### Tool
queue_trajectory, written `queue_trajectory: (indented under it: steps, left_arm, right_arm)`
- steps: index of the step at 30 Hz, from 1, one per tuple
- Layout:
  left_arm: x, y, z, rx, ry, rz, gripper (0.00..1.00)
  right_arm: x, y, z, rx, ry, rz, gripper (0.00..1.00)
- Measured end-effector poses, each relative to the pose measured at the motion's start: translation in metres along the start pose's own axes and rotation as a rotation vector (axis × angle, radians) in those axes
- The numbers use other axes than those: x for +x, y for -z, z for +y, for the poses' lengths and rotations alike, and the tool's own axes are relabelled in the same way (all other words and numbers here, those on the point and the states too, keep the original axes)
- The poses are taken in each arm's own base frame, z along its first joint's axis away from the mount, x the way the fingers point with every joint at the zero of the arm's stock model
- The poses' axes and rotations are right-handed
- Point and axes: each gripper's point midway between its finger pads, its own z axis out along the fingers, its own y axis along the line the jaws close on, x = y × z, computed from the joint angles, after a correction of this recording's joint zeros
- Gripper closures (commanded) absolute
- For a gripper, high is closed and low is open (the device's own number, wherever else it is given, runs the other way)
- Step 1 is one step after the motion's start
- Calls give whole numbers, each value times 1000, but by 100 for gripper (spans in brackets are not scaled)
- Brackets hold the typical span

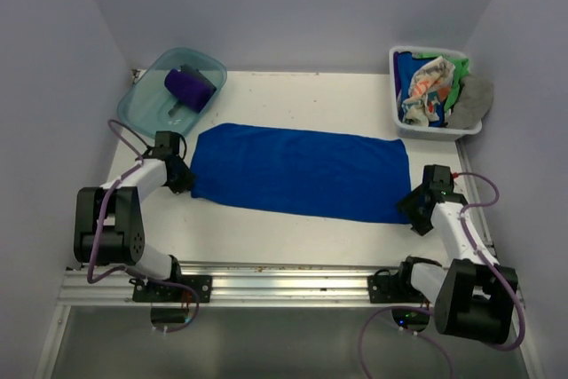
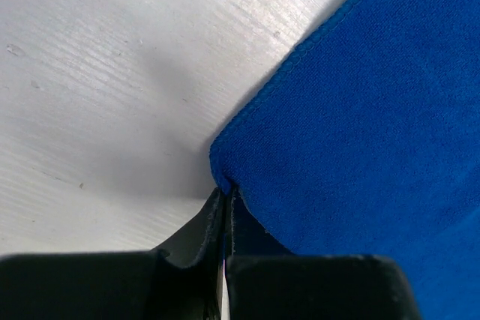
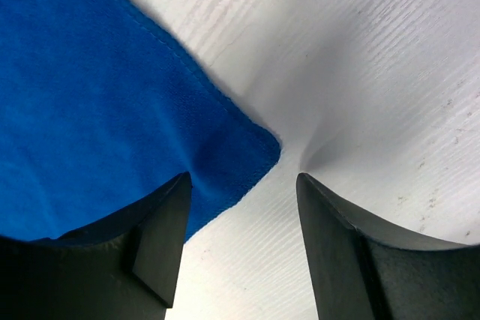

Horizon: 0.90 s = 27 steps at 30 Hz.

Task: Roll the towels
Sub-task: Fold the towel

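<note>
A white desk [image 1: 293, 237] with a faint grain stands boxed in by pale lilac-grey walls, and a royal blue cloth towel [image 1: 297, 170] lies spread flat across its middle, its long side running left to right. The left hand [image 2: 226, 192] sits at the towel's near-left corner with its 2 black fingers pressed together, the very tip of that corner pinched between them; the rest of the cloth stretches away flat to the right. The right hand [image 3: 241, 185] is at the near-right corner with its jaws standing wide apart and gripping nothing: 1 finger is over the blue cloth, the other over bare desk, and the rounded corner lies in the gap between them. Whether those fingertips touch the cloth cannot be told. At the far-left corner of the desk a translucent teal plastic tub [image 1: 146, 99] holds 1 rolled purple towel [image 1: 189, 88]. At the far-right corner a white plastic basket [image 1: 398, 113] holds a loose heap of unrolled towels: a cream towel with coloured print [image 1: 424, 90] on top, a green towel [image 1: 457, 73] behind it, a grey towel [image 1: 473, 99] draped over the right rim, and a bit of blue cloth [image 1: 406, 68] at the back left.
</note>
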Motion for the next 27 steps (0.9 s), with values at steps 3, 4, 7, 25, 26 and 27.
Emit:
queue_trajectory:
  steps: [3,4,7,25,26,27]
  left_arm:
    - [-1,1,1,-7,12,-4,100]
    - [0,2,2,-12,14,-4,100]
    - [0,4,4,-17,19,0,100]
    - [1,9,0,20,29,13,100]
    - [-1,13,-4,37,30,12,100]
    - [-4,19,-8,58,30,4,100]
  right_arm:
    - [6,-6,-4,6,-9,27,40]
    - [8,-8,-5,10,-10,35,40]
    - [6,-9,-2,0,-12,28,40]
    - [-3,-16,14,-70,-31,-5,100]
    - [-4,-14,14,-70,-29,-3,100]
    - [-6,-10,17,-76,-27,-5,100]
